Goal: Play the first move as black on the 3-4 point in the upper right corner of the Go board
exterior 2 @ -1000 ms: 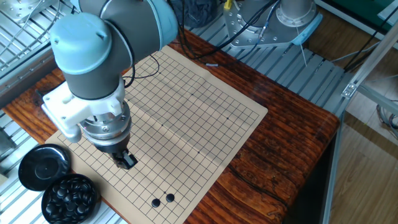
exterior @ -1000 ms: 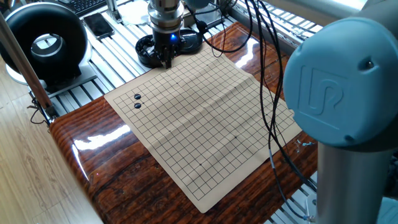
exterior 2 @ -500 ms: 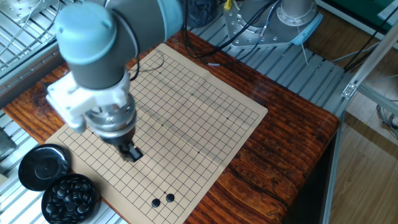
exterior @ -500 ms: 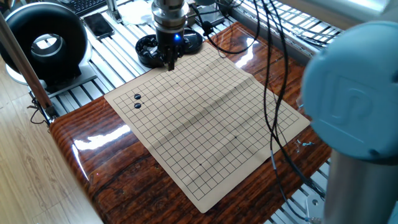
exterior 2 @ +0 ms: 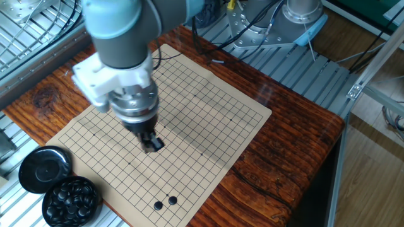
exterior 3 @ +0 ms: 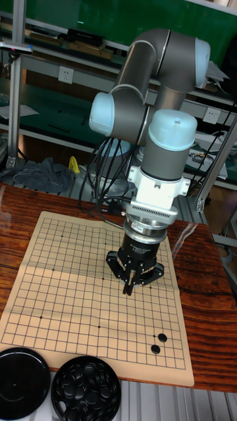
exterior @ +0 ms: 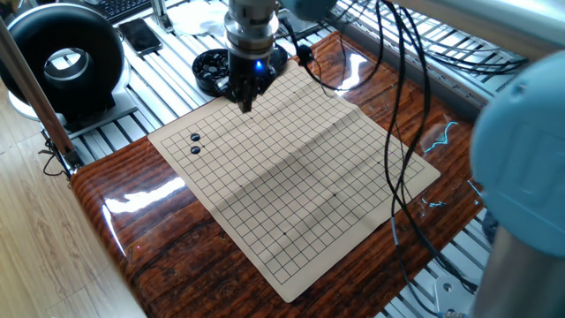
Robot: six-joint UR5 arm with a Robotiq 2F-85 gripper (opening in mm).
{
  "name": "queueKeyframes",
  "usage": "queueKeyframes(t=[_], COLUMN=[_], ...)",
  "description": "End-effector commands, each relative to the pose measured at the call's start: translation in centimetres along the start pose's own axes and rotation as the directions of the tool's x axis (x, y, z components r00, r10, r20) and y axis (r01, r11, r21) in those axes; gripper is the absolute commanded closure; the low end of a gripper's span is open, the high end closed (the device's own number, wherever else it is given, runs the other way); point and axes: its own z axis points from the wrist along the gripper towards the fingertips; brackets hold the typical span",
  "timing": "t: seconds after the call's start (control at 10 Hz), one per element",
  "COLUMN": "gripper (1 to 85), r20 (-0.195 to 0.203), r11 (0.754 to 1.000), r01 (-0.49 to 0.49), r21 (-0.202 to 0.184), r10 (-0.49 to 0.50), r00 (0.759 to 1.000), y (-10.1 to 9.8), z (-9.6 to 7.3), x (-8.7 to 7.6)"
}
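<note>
The pincer (exterior 3: 130,284) hangs just above the board with its dark fingers drawn together to a point. They look pinched shut, most likely on a small black stone, but no view shows the stone itself, so I cannot tell what, if anything, they hold.

Beneath and around it lies the tan paper Go board with thin black grid lines (exterior: 291,177). Two small round glossy black stones (exterior 2: 165,203) rest on the board near one edge, well apart from the pincer. Beyond the board edge, on the near side in the tall view, sit a round black bowl heaped with black stones (exterior 2: 71,198) and, just beside it, a round black lid (exterior 2: 43,169). The polished dark wooden table (exterior: 132,221) carries the board.

The 3-4 point in the upper right corner is an unmarked crossing; I cannot pick it out with certainty here, though no stone lies in the corners away from the two played stones.

A stone of this kind should be light, hard and slippery, with curved faces; I judge it best pinched across its rim, square to the fingers, and set down gently so it does not skid on the paper.

Against a second ago, the pincer has travelled from beside the bowl inward over the grid.
</note>
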Motion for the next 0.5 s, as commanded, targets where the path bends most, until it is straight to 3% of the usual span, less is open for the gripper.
queueKeyframes(t=[0.0, 0.2, 0.4], gripper=[84.3, 84.3, 84.3], r20=[-0.021, -0.015, -0.02], r11=[0.999, 0.999, 1.0], r01=[-0.04, -0.036, 0.001], r21=[-0.021, -0.017, 0.017], r10=[0.04, 0.036, 0.0], r00=[0.999, 0.999, 1.0], y=[1.0, 1.1, 0.2], z=[0.7, 0.8, 0.8], x=[2.4, 2.5, 2.6])
